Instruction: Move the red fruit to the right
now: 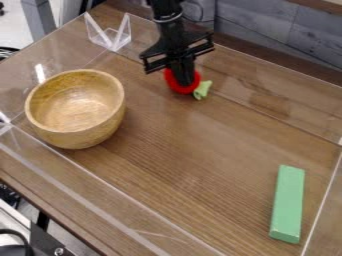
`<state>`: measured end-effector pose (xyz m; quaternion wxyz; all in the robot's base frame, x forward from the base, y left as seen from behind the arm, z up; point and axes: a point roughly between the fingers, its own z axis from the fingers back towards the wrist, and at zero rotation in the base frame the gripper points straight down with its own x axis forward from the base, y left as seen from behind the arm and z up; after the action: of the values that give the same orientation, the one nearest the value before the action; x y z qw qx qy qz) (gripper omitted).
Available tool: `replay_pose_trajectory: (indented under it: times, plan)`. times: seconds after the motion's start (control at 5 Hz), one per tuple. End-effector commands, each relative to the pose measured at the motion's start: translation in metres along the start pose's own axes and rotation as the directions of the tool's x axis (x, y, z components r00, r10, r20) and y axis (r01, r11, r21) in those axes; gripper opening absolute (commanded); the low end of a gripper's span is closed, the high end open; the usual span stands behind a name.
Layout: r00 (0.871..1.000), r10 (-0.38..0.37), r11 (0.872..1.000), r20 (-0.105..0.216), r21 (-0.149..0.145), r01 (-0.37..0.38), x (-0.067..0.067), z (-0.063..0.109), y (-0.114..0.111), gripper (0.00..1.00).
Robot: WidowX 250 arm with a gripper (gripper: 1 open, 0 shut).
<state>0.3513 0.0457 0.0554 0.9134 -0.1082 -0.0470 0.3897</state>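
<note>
While I'm watching the feed, the end effector is clamping down on the red fruit from above, toward the back of the surface, right of the bowl.

The gripper covers the upper part of the red fruit, hiding where its fingers meet it. The arm above is cut off by the picture's top edge.

Brown wood-grain table edged by low clear plastic walls; grey plank wall behind, evenly lit.
</note>
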Motion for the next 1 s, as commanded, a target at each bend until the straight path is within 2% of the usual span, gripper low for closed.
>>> replay_pose_trajectory:
  times: [0.0,0.4,0.8]
  plan:
    - [0.995,-0.031,0.999,0.092,-0.037,0.035,-0.004,0.022,-0.016,0.0]
    - [0.984,-0.059,0.998,0.169,0.002,0.06,-0.01,0.036,-0.007,0.0]
    - [0.963,-0.181,0.983,0.2,0.052,0.174,-0.016,0.019,-0.01,0.0]
